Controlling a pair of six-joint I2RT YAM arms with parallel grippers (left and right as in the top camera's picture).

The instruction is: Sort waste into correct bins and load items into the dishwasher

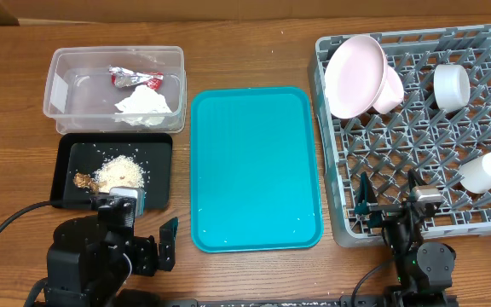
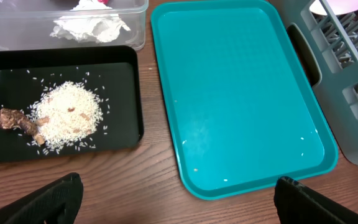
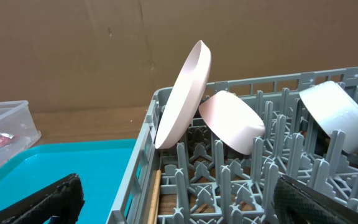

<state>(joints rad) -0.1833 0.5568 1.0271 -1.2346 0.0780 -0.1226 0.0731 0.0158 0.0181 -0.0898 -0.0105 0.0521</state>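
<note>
The clear tub [image 1: 58, 81] at the back left holds the red-and-silver foil wrapper [image 1: 135, 78] and the white napkin [image 1: 147, 106]. The black tray [image 1: 66, 162] in front of it holds the rice crumbs [image 1: 119, 173] and the brown lump [image 1: 82, 180]. The grey dish rack [image 1: 339, 226] on the right holds a pink plate [image 1: 354, 75], a pink bowl [image 1: 390, 89], two white cups [image 1: 451, 85] and chopsticks [image 3: 152, 198] along its left wall. My left gripper [image 1: 141, 234] is open and empty near the table's front. My right gripper [image 1: 388, 205] is open and empty over the rack's front edge.
The teal serving tray [image 1: 254, 166] lies between the bins and the rack with a few crumbs on it. A black cable [image 1: 7, 226] runs at the front left. A brown cardboard wall [image 3: 104, 50] stands behind the table.
</note>
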